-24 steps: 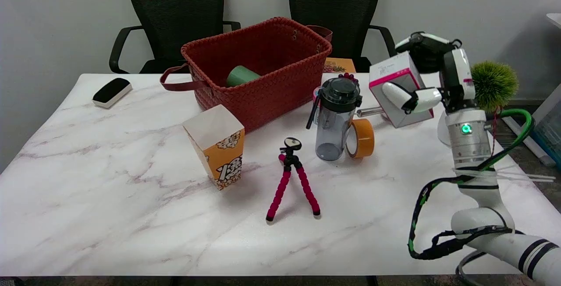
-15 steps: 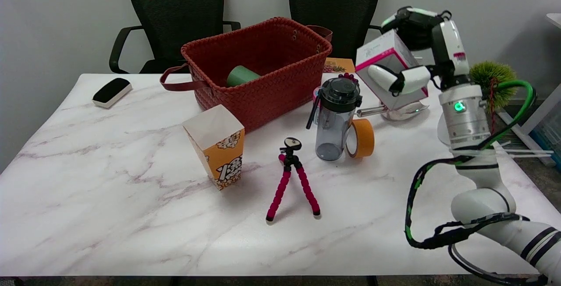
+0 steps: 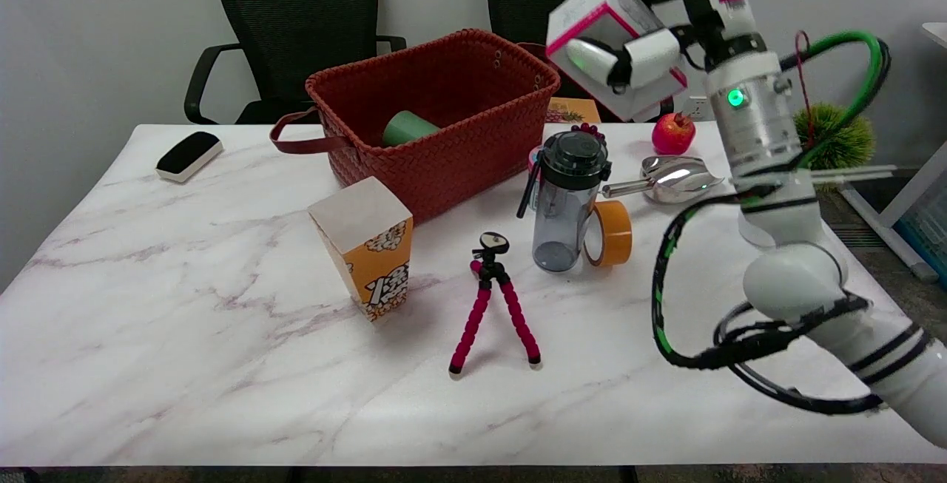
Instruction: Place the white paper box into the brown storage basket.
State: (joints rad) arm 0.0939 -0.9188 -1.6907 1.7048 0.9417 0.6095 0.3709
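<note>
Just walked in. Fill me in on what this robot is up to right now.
The robot's right hand holds a white paper box with pink trim in the air, tilted, above and to the right of the brown woven storage basket. The box is not in the basket yet. A green cup already lies inside. On the marble table stand a popcorn carton and a dark drinking bottle.

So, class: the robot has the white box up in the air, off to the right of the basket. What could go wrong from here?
1. The right hand holds the white paper box tilted, with only part of the grip visible; it might slip and fall on the water bottle below.
2. The brown storage basket has a high rim; a low approach could clip it.
3. A green cup already lies inside, so the box may land askew.
</note>
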